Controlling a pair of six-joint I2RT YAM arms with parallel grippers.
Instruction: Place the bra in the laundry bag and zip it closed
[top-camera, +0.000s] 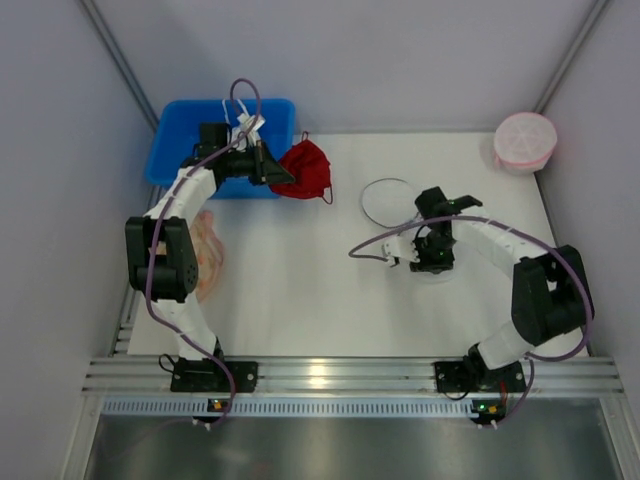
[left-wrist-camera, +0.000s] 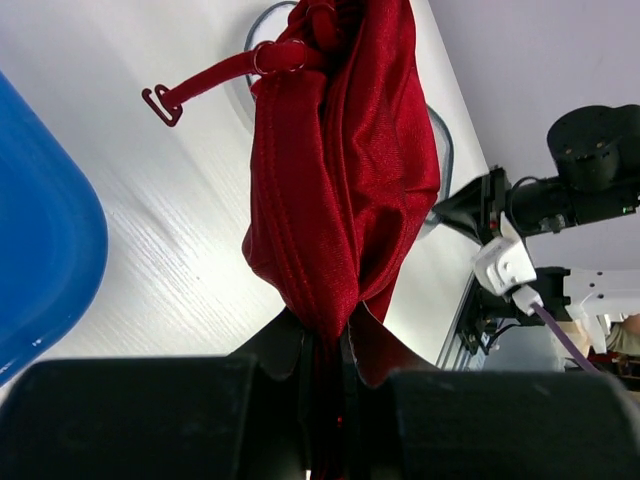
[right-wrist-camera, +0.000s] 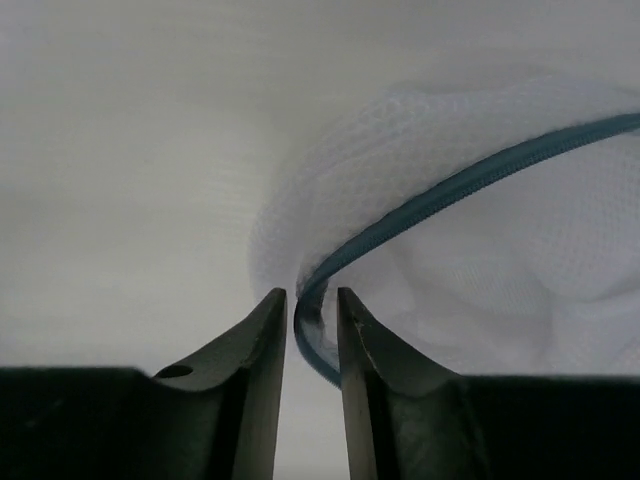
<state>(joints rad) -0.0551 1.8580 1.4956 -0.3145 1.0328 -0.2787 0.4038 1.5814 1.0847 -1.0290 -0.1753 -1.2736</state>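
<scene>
The dark-red bra (left-wrist-camera: 340, 170) hangs bunched from the left fingers (left-wrist-camera: 300, 352), which are clamped tight on its lower folds; in the top view it sits at upper centre-left, beside the blue bin (top-camera: 180, 150). A hooked strap (left-wrist-camera: 200, 85) trails off above the white bench (top-camera: 300, 290). Right of centre, the white mesh laundry bag (right-wrist-camera: 480, 260) has its teal zipper edge (right-wrist-camera: 450, 190) between the right fingers (right-wrist-camera: 275, 318), which are nearly closed around it. A pink mesh bag (top-camera: 525, 140) stands in the upper right corner.

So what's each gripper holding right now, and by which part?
The left gripper pinches the bra by a bunched fold of its fabric; the right gripper holds nothing, with the laundry bag's zipper rim loose between its fingers.
</scene>
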